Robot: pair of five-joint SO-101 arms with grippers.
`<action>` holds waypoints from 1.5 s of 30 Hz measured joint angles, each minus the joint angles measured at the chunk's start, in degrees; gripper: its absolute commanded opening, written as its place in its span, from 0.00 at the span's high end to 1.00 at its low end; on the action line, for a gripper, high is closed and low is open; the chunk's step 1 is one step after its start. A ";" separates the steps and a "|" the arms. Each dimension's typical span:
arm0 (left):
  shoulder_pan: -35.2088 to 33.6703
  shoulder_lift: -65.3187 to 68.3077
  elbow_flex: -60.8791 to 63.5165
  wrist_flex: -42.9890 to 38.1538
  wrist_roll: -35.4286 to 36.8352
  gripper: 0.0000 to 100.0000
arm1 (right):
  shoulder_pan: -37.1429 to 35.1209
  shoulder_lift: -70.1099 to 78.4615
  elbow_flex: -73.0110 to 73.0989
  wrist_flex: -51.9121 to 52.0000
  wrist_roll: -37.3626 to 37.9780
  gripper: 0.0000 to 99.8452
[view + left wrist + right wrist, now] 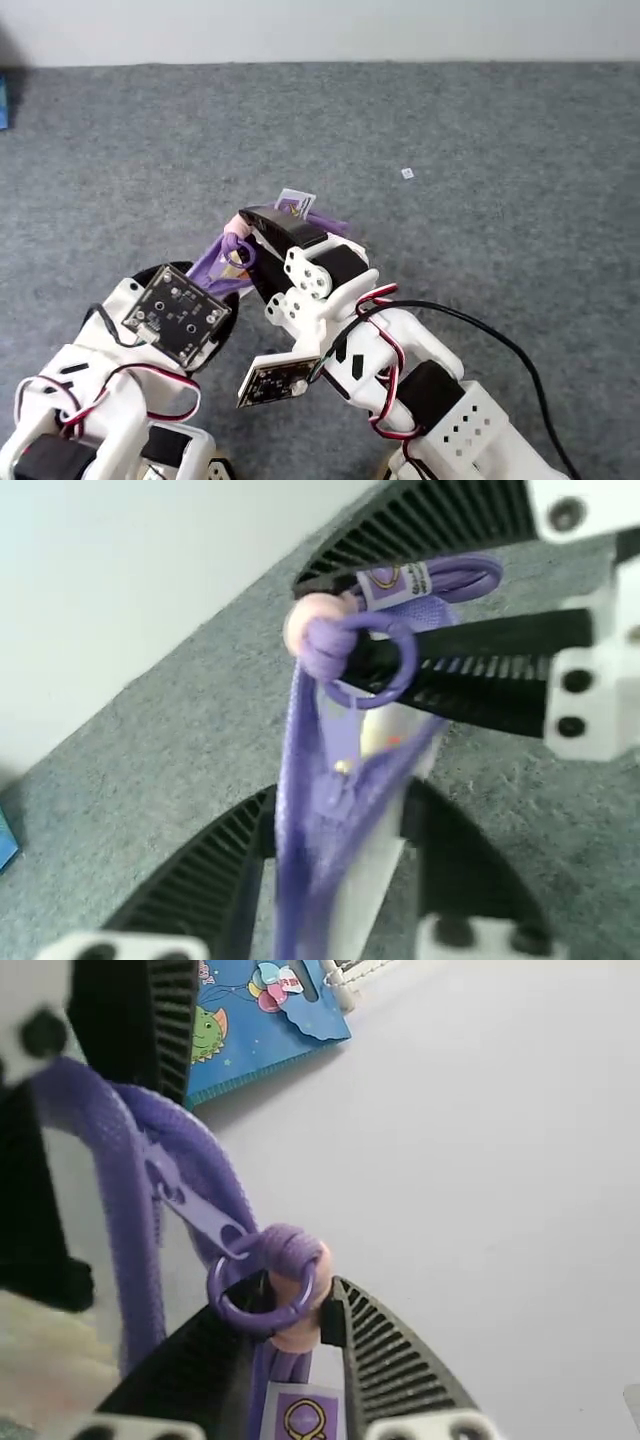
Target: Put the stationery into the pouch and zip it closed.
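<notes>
A purple zip pouch (213, 263) hangs lifted between the two arms above the grey carpet. My left gripper (345, 805) is closing on the pouch (335, 830) body, one ribbed black finger on each side. Something orange and yellow shows faintly through its clear panel. My right gripper (295, 1308) is shut on the purple zipper cord just below its pink bead (298, 1282), with the ring and slider (190, 1210) beside it. From above, the right gripper (246, 234) sits at the pouch's top by the bead (235, 227). In the left wrist view that gripper (335, 620) pinches the cord at the bead (312, 626).
A blue picture card (262, 1005) lies on the carpet by the white wall, at the far left edge (3, 100) from above. A tiny white scrap (407, 173) lies to the right. A black cable (500, 345) trails from the right arm.
</notes>
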 measured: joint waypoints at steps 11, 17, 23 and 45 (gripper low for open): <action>-0.09 0.44 0.44 0.00 2.46 0.99 | 1.05 0.26 0.44 -2.02 0.09 0.99; 0.00 0.62 0.44 -0.18 6.86 0.99 | 7.21 0.88 0.53 -2.11 0.18 0.99; 0.18 0.70 0.44 -0.62 8.88 0.99 | 11.25 0.88 0.53 -2.11 -1.93 0.99; 8.18 0.88 -6.15 5.19 9.49 0.99 | 19.08 13.27 0.62 -16.44 -3.16 0.99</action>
